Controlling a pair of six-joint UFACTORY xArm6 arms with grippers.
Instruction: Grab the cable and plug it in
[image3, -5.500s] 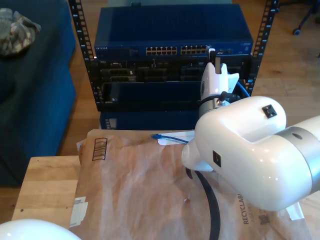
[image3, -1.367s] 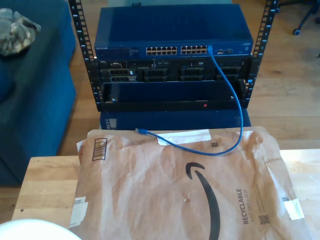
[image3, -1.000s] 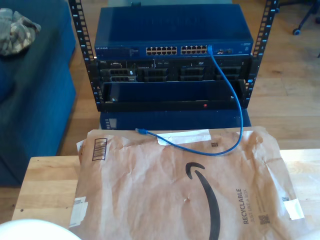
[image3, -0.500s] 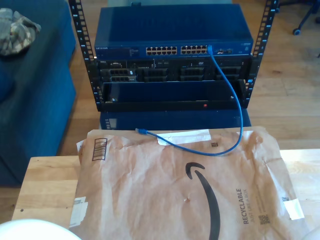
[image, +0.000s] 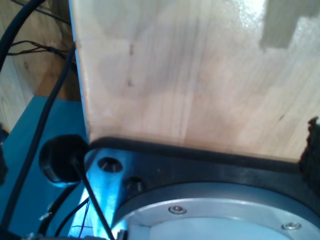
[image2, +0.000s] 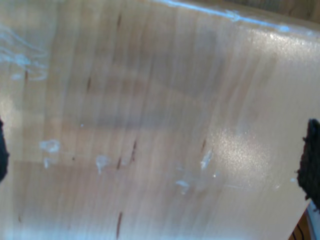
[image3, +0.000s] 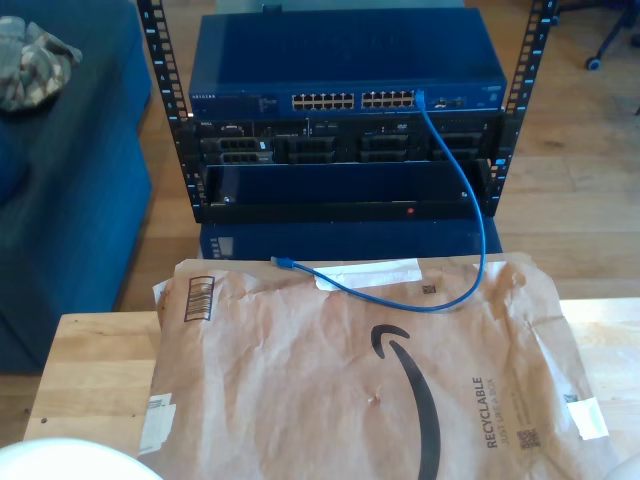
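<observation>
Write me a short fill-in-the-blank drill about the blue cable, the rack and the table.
1. One end of the cable is plugged into the ____ switch at the top of the rack.
2. Its free plug lies on the brown paper ____.
3. The mailer covers a ____ table.

Missing words: blue; mailer; wooden

A brown paper mailer (image3: 370, 370) covers most of the wooden table (image3: 95, 370). Behind it stands a rack (image3: 345, 120) holding a blue network switch (image3: 345, 70). A blue sofa (image3: 60, 200) sits at the exterior view's left.
</observation>
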